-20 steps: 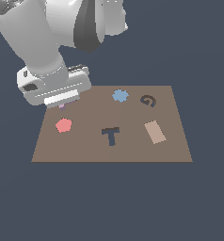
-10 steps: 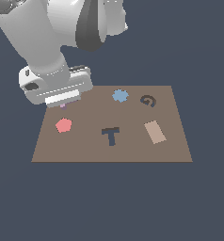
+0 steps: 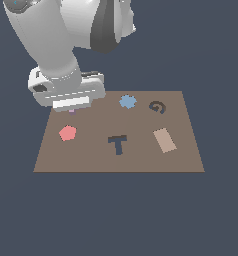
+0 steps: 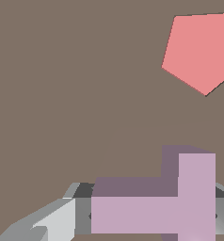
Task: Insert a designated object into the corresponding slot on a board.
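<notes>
Wrist view first: you have the lilac T-block [image 4: 180, 207] sitting between the gripper [image 4: 147, 216] fingers, one pale finger [image 4: 48, 223] showing on one flank and a sliver of the other on the far flank. The jaws look closed onto the block, stem lying across them, crossbar upright in the picture. Beyond it you see bare brown board [image 4: 62, 84] and, farther off, the red pentagon [image 4: 201, 49].

Over the last second the hand and block have shifted together: in the exterior view the arm is still near the far corner of the board, on that view's left, but further right than a second ago. So you are likely lifting the block and starting to carry it, with the grasp done. Only a small lilac sliver [image 3: 72, 112] peeks out under the hand [image 3: 73, 95] there, so whether the block has cleared the board is not readable.

Farther along, the dark T-shaped slot [image 3: 118, 144] lies near the board's middle, well apart from the block, past the pentagon. Beyond it are the tan rectangle [image 3: 164, 140], the blue rounded piece [image 3: 127, 102] and the dark G mark [image 3: 158, 107]. Your carry should cross toward the slot with the T's orientation matched.
</notes>
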